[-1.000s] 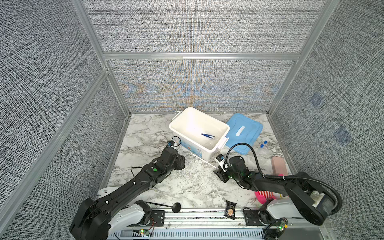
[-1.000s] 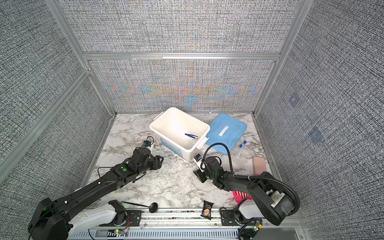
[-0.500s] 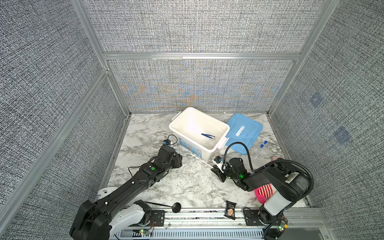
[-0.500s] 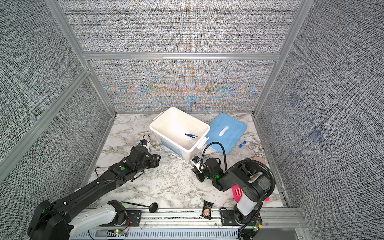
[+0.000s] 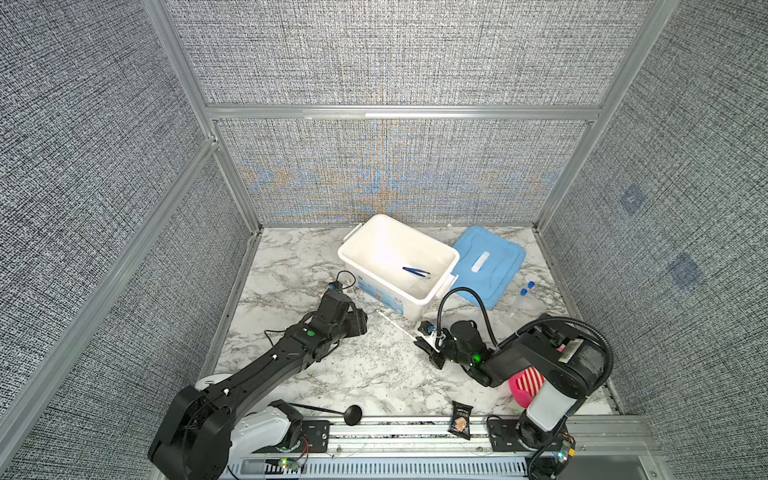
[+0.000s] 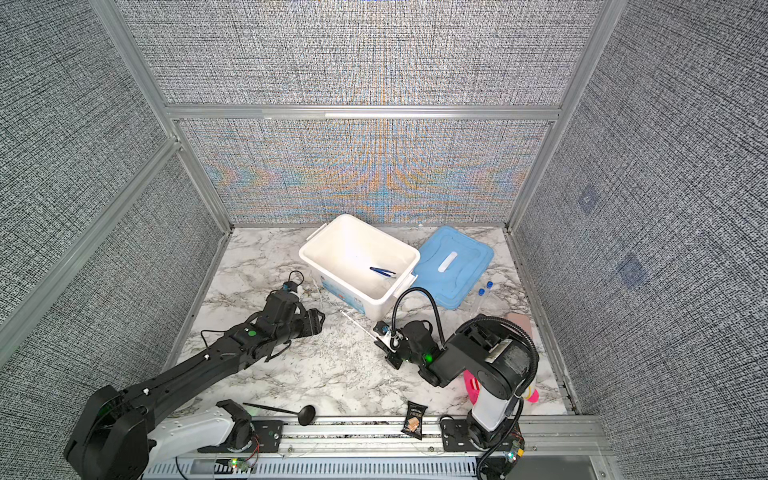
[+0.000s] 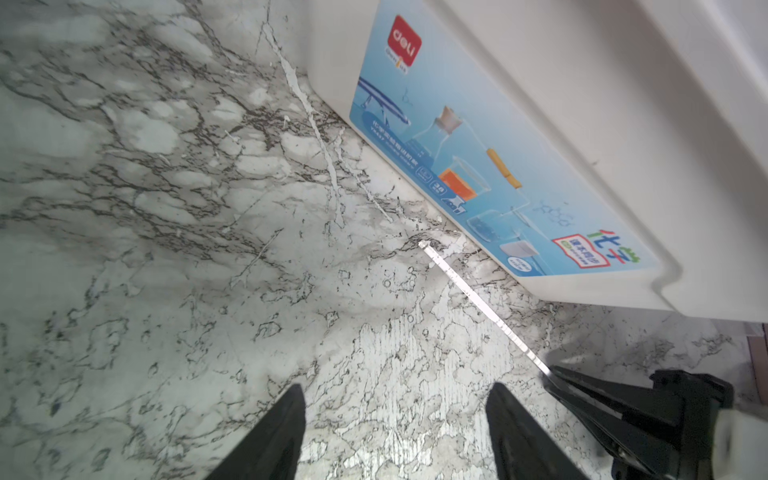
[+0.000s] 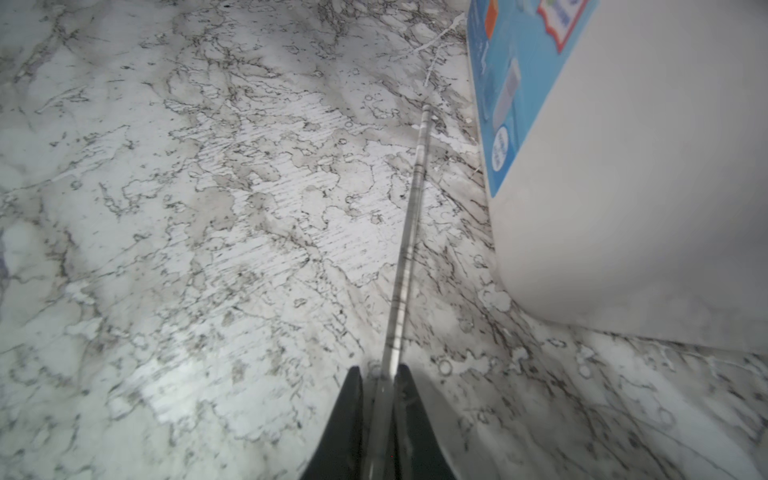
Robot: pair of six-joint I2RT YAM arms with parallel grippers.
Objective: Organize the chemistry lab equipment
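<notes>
Standing at the front rail, the closest thing to me, at 6 o'clock, is a small black snack packet (image 5: 460, 424) lying partly on the rail. A black ladle (image 5: 353, 414) lies off toward 7 o'clock. At about 4 o'clock a pink striped plush toy (image 5: 527, 383) peeks out from under the right arm.

Further in, near the middle of the marble worktop (image 5: 291, 266), the right end effector (image 5: 417, 340) is pinched closed on the near end of a long thin white stick (image 5: 395, 325). The right wrist view shows its two fingers squeezed in on either side of the stick. The stick runs away from it toward 11 o'clock, low over the marble and just beside the front wall of the tub. Whether it touches the surface I cannot tell. At about 9 o'clock from the stick's far tip, the left end effector (image 5: 364, 322) sits with its fingers spread wide and nothing between them, near the stick but apart from it.

Beyond them, at 12 o'clock, a white tub (image 5: 376, 249) stands open, with dark blue tweezers (image 5: 415, 271) lying inside near its right end. A blue lid (image 5: 490, 266) lies flat at 1 o'clock, just beside the tub. Two clear blue-capped tubes (image 5: 524, 293) lie on the marble at 2 o'clock, just beside the lid.
</notes>
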